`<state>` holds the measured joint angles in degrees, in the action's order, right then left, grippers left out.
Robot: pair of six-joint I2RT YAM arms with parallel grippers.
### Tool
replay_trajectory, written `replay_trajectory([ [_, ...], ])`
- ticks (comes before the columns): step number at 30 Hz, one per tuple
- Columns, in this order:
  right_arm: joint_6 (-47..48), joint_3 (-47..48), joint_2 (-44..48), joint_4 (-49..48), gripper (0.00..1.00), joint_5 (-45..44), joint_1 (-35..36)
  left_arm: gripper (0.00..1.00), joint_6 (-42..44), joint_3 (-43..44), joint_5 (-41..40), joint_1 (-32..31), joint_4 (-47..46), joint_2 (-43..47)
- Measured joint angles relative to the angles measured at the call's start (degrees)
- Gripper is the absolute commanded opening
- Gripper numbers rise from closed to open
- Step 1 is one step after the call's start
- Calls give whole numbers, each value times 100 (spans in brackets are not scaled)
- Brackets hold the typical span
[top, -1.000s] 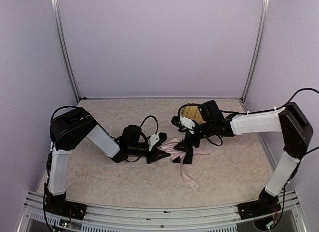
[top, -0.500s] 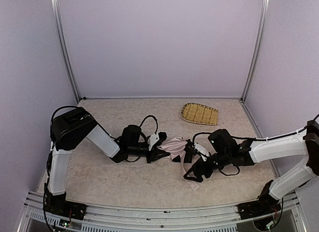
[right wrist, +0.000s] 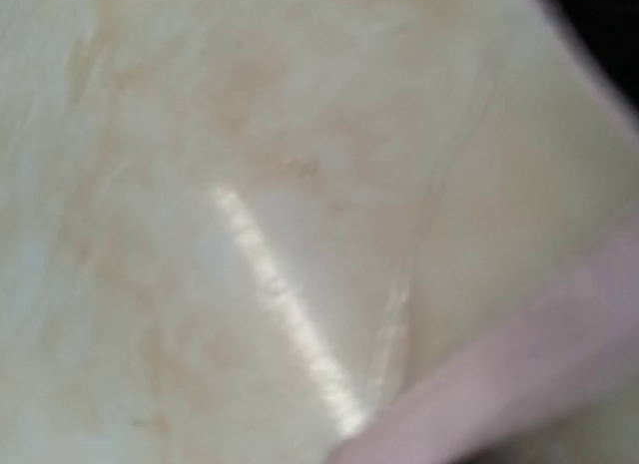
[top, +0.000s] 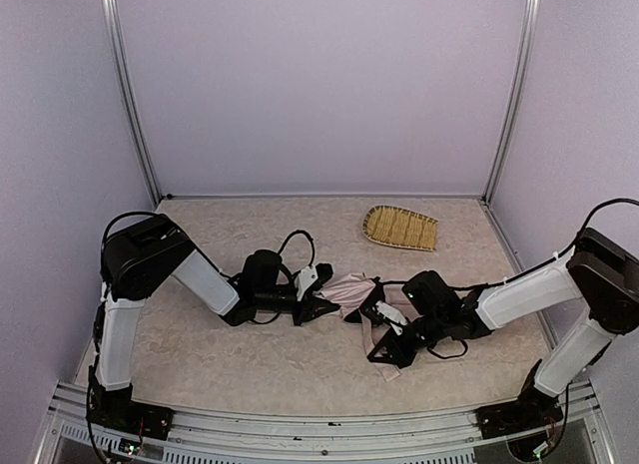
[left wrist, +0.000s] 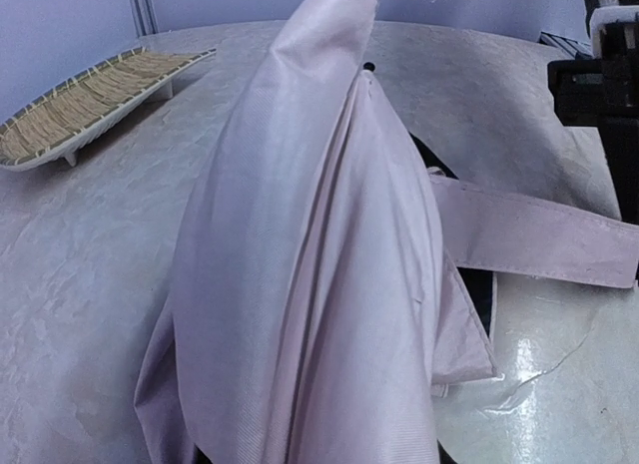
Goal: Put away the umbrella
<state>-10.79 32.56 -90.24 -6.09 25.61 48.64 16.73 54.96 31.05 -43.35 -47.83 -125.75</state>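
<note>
top view: one umbrella (top: 349, 287) lying centre frame, between the 2 grippers | left gripper (top: 321, 306) clamped on its left end | right gripper (top: 382, 346) low by the strap (right wrist: 519, 379), jaw gap unreadable | left wrist only: pink folds close-up, 1 tray (left wrist: 90, 100) upper left | right wrist: blurred

Beyond umbrella (top: 350, 286), woven tray (top: 400, 228)

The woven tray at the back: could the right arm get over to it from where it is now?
Probably yes. The woven tray lies on that arm's side, and only part of the umbrella and bare table separate it from the right gripper, low beside the umbrella.
</note>
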Motion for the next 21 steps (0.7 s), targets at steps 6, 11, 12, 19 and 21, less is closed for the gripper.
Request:
replay_trajectory([
  [6,398,179,214,190,0,798,-81,0,4,-7,4,33,-9,0],
  [11,739,1027,1143,350,0,1751,-699,0,50,-7,0,33,11,0],
  [12,763,1204,1248,284,0,1858,-800,0,72,-4,0,33,17,0],
  [19,608,2280,1062,-107,0,2236,-1300,0,369,35,-26,11,120,15],
  [21,492,2461,822,-195,0,2262,-1434,0,433,46,-35,9,151,15],
])
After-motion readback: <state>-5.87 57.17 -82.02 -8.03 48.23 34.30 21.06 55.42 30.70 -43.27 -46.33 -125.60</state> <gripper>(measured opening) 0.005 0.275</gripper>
